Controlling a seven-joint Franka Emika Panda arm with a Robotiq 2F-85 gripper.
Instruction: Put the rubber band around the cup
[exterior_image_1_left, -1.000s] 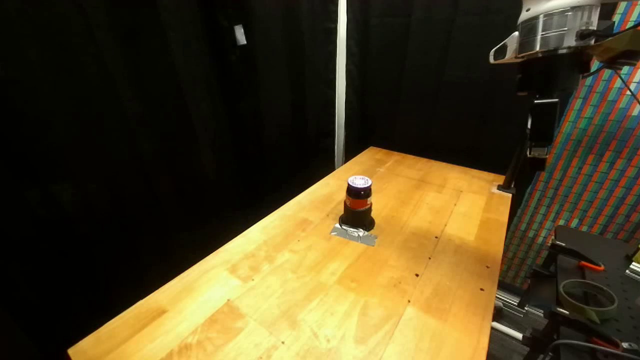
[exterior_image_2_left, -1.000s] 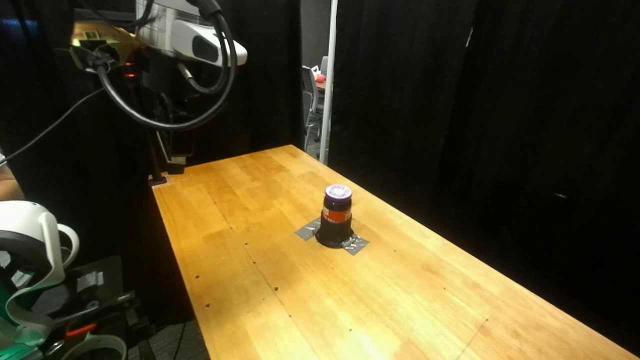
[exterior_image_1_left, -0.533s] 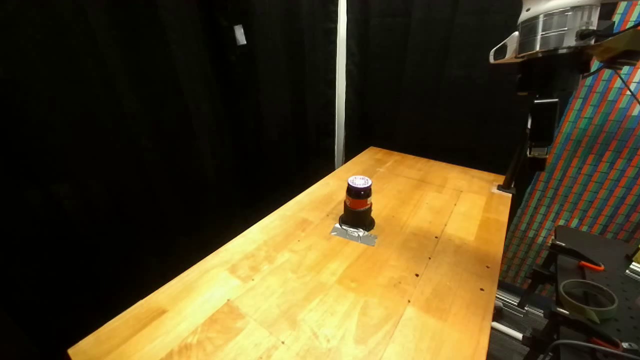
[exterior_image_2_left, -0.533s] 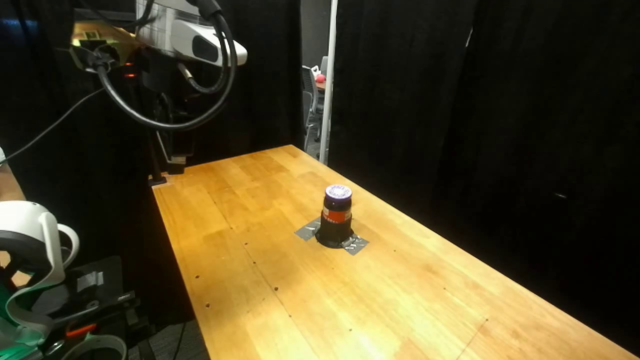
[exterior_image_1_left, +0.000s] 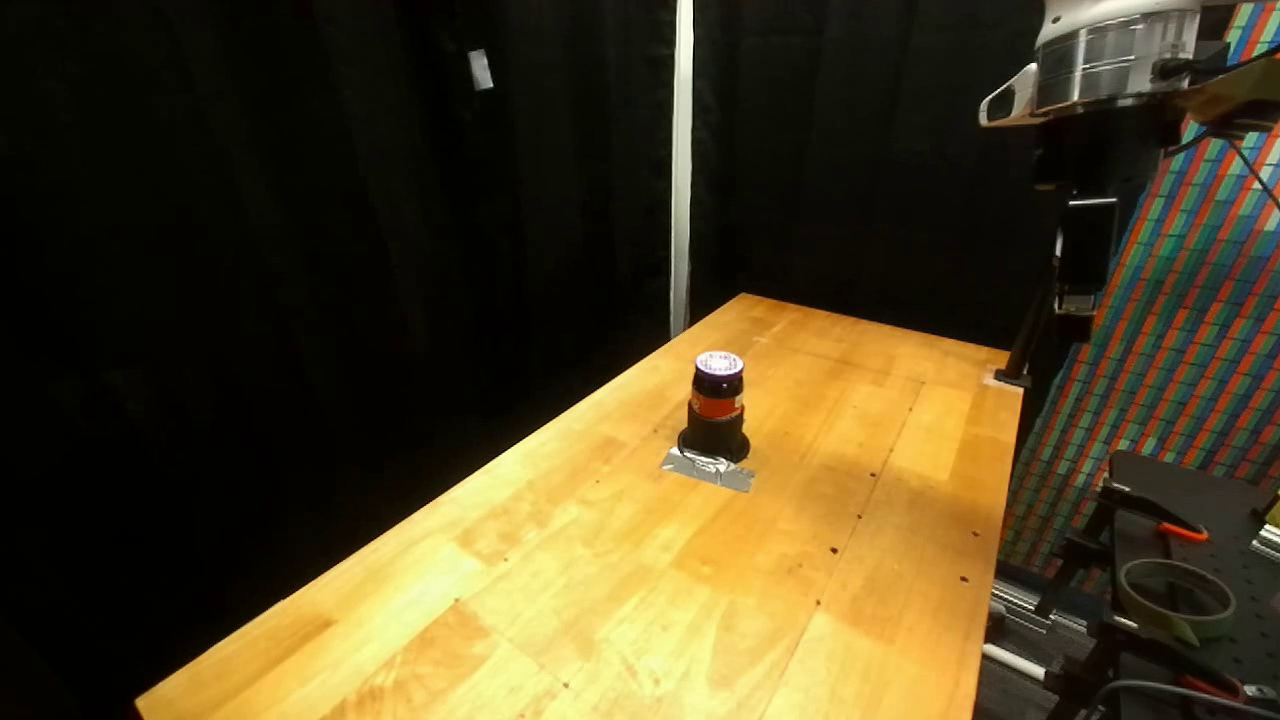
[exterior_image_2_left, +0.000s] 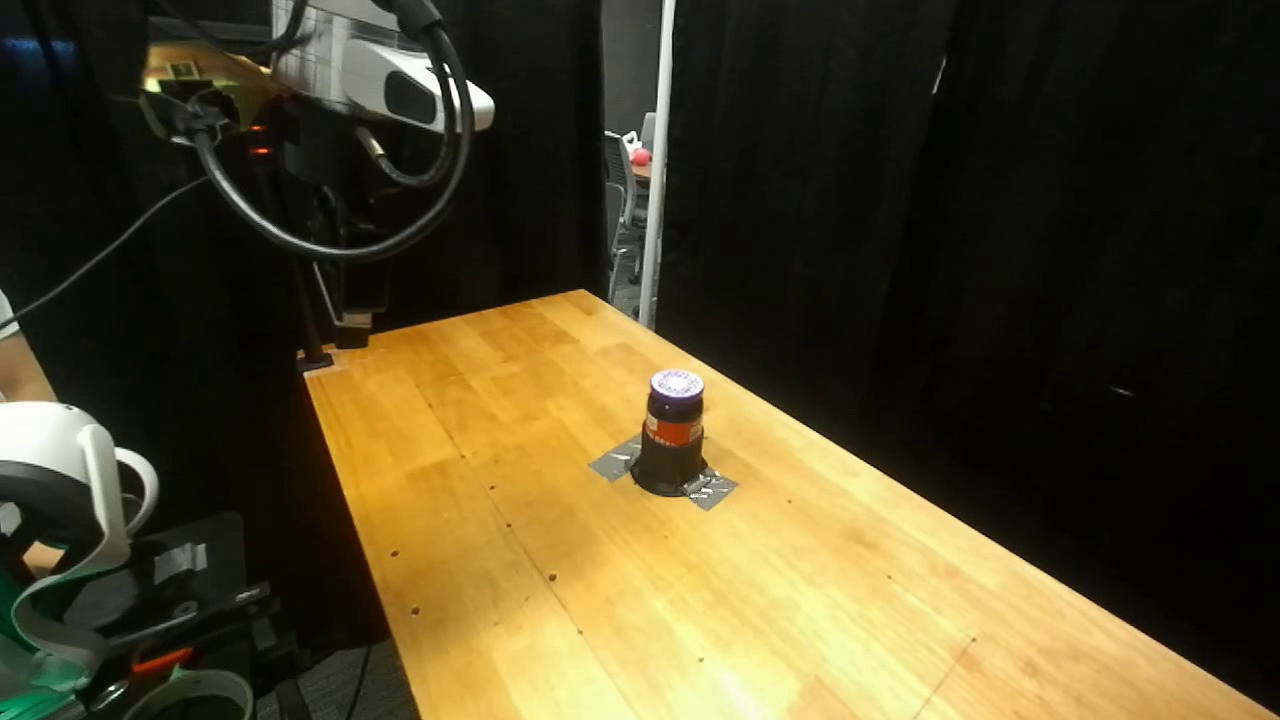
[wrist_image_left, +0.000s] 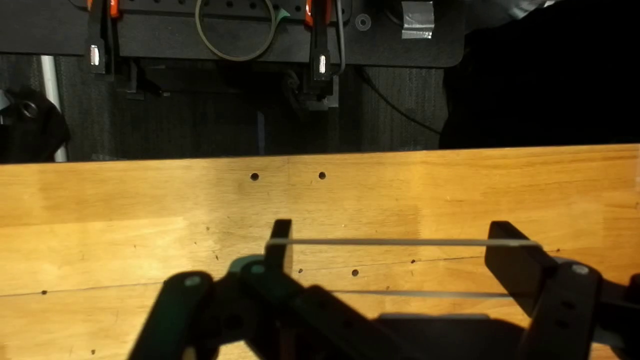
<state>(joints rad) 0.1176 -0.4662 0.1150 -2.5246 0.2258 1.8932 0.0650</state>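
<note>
The cup, a small dark cylinder with a red-orange stripe and a pale patterned top, stands upright on the wooden table in both exterior views (exterior_image_1_left: 717, 408) (exterior_image_2_left: 673, 434). It is outside the wrist view. My gripper (wrist_image_left: 392, 231) is open, its two fingers wide apart. The rubber band (wrist_image_left: 390, 242), thin and pale, is stretched around both fingers as a loop with two strands. In the exterior views my gripper (exterior_image_1_left: 1078, 310) (exterior_image_2_left: 350, 322) hangs high near the table's edge, well apart from the cup. The band cannot be made out there.
Silver tape (exterior_image_1_left: 708, 470) (exterior_image_2_left: 710, 490) sticks the cup's dark base to the table (exterior_image_1_left: 600, 600). A black side table (exterior_image_1_left: 1190, 490) with a tape roll (exterior_image_1_left: 1178, 600) and clamps stands beyond the table edge. A cable loop (exterior_image_2_left: 340, 250) hangs from my wrist. Black curtains surround the table.
My arm, the gripper and the cup show no movement. Only a person's arm at the left edge of an exterior view shifts slightly.
</note>
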